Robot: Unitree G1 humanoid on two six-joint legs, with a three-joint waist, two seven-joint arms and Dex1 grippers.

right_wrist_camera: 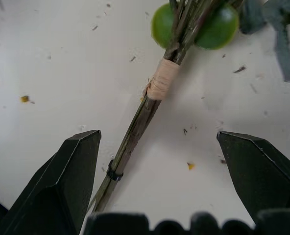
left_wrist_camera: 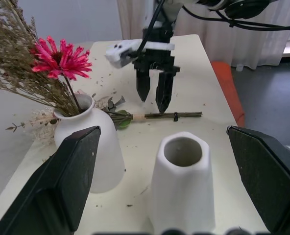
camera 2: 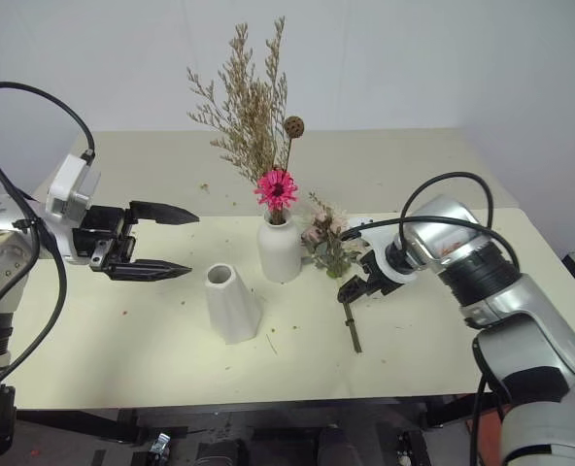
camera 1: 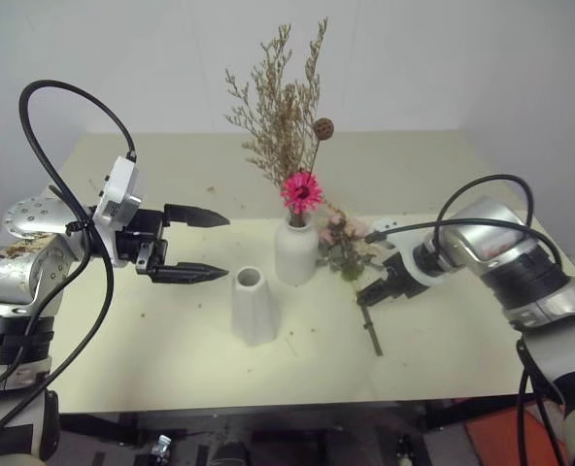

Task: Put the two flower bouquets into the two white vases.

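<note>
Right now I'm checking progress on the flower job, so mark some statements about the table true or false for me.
1. The tan grass bouquet with the pink-red daisy stands in the rounded vase. True.
2. The tapered vase already holds flowers. False: its mouth is empty.
3. The rose bouquet lies on the table beside the rounded vase. True.
4. The right gripper is shut on the rose stems. False: its fingers are spread open above the stems, not gripping them.
5. The left gripper carries a bouquet. False: it is open and empty, near the tapered vase.
</note>
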